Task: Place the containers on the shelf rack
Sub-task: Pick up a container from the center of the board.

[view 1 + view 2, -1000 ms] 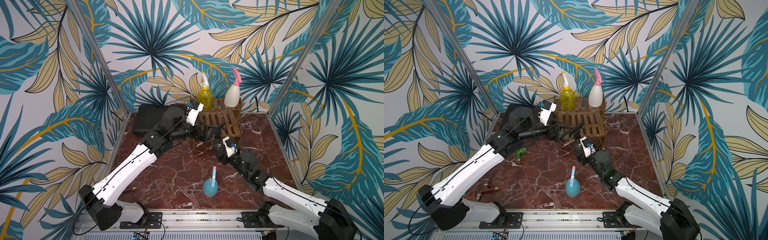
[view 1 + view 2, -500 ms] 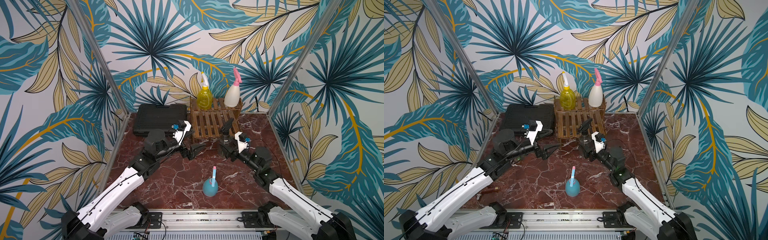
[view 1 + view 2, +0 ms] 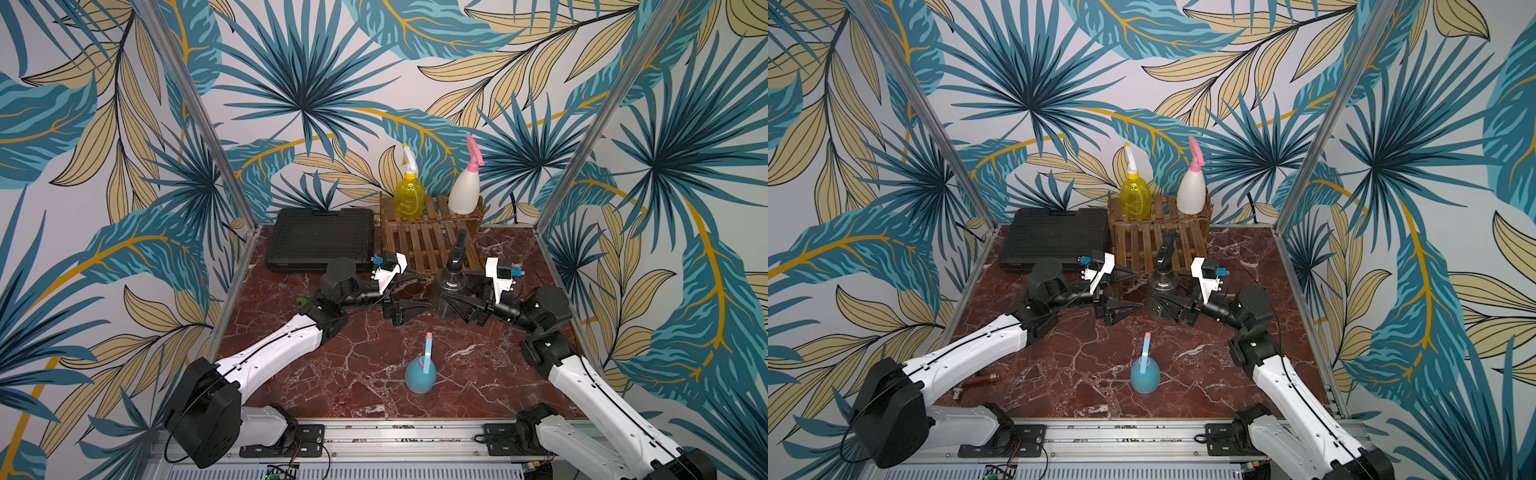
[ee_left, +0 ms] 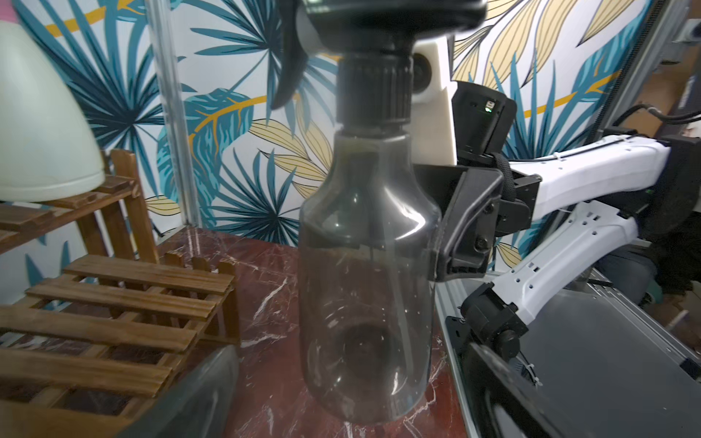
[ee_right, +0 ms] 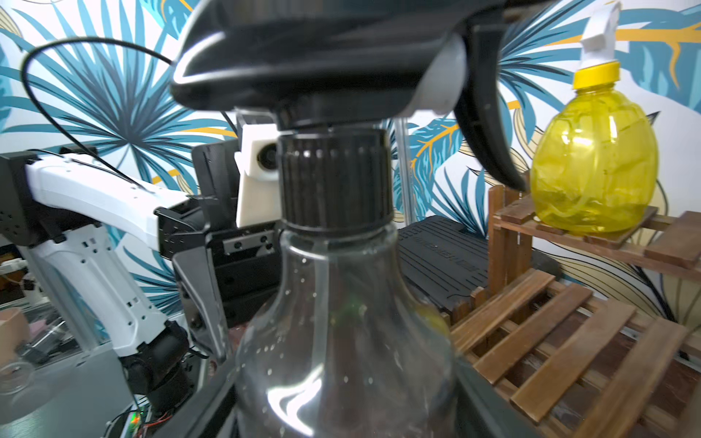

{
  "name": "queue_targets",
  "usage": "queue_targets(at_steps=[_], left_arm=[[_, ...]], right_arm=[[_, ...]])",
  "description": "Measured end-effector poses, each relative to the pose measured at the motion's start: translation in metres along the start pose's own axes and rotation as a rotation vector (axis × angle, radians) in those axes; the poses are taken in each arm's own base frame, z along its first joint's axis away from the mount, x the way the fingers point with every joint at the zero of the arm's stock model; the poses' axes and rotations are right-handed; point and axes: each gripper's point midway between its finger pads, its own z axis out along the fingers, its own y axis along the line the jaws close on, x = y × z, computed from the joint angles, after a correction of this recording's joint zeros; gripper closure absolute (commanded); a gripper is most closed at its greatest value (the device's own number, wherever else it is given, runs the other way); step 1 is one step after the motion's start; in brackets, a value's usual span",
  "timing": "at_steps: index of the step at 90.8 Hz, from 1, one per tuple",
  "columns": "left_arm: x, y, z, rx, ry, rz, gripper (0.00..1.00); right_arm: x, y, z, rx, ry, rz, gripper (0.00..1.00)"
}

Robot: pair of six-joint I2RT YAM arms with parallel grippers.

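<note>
While scanning both top views, counted four spray bottles, one wooden rack [image 3: 432, 245], one black case [image 3: 320, 239] and two grippers. Found two bottles upright on the rack's upper step: the yellow bottle [image 3: 409, 195] on the case side, the white bottle [image 3: 464, 195] near it but apart. Found the blue bottle [image 3: 419, 376] upright on the marble table [image 3: 365, 365] toward the front edge, well apart from the rack. Found the smoky bottle [image 3: 452, 279] just in front of the rack's lower step, long axis vertical, black spray head on top, trigger lever hanging on the rack side. Saw the right gripper [image 3: 451, 290] pinching that bottle around its body; could not tell whether the base touched the table. Saw the left gripper [image 3: 424, 290] spread wide and empty, tips aimed at the smoky bottle, near it but apart. Picked out a green scrap [image 3: 301, 300] beside the left arm in a top view only, and a brass fitting [image 3: 984, 379] by that arm's lower link in a top view only. Got from the left wrist view what neither top view gave — a right-gripper finger [image 4: 466, 223] pressed flat against the bottle's side. Got from the right wrist view the ribbed black collar under the spray head, close up — and the yellow bottle [image 5: 595, 170] sitting near the upper step's front edge.
</note>
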Motion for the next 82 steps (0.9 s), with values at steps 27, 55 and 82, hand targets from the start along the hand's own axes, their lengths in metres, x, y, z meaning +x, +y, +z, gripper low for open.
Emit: queue_targets(at_steps=[27, 55, 82], left_arm=[[0.008, -0.021, 0.027, 0.14, 0.01, -0.008, 0.0], [0.007, -0.026, 0.045, 0.205, -0.016, -0.047, 0.0], [0.007, -0.026, 0.053, 0.212, -0.022, -0.057, 0.1]], right_arm=[[-0.018, 0.018, 0.002, -0.099, -0.02, 0.007, 0.58], [-0.025, 0.023, 0.001, -0.119, -0.043, 0.005, 0.59], [-0.03, 0.025, 0.001, -0.125, -0.06, -0.005, 0.59]])
